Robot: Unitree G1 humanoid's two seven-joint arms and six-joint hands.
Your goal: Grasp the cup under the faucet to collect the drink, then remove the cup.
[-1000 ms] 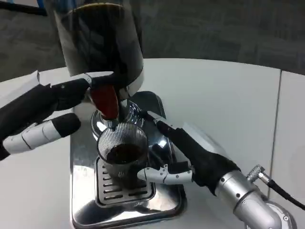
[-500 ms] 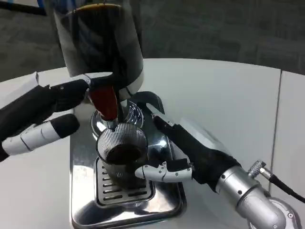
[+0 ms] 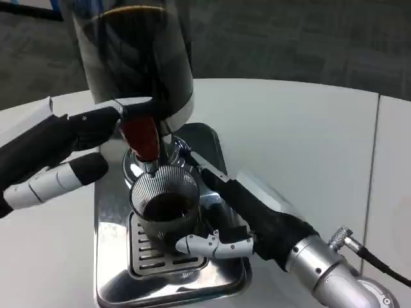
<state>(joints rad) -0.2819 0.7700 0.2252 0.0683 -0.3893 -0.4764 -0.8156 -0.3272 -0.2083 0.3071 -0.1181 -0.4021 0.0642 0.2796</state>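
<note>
Cup (image 3: pixel 164 208) — ribbed, dark drink inside — stands on the drip tray (image 3: pixel 164 269) grate under the red faucet (image 3: pixel 142 139). Right hand (image 3: pixel 241 212) is open around it from four o'clock, thumb along the near side. Left hand (image 3: pixel 58 154) at ten o'clock presses the faucet lever; the dispenser (image 3: pixel 131 54) stands on the white surface (image 3: pixel 302 141).

Cup (image 3: pixel 164 206) sits under the faucet (image 3: pixel 140 139) (on the drip tray (image 3: pixel 168 280)).

looks like an office or lab: grey carpet floor (image 3: pixel 308 38) behind a plain white tabletop (image 3: pixel 302 135) carrying a drink dispenser (image 3: pixel 138 58) on its chrome tray (image 3: pixel 109 212).
</note>
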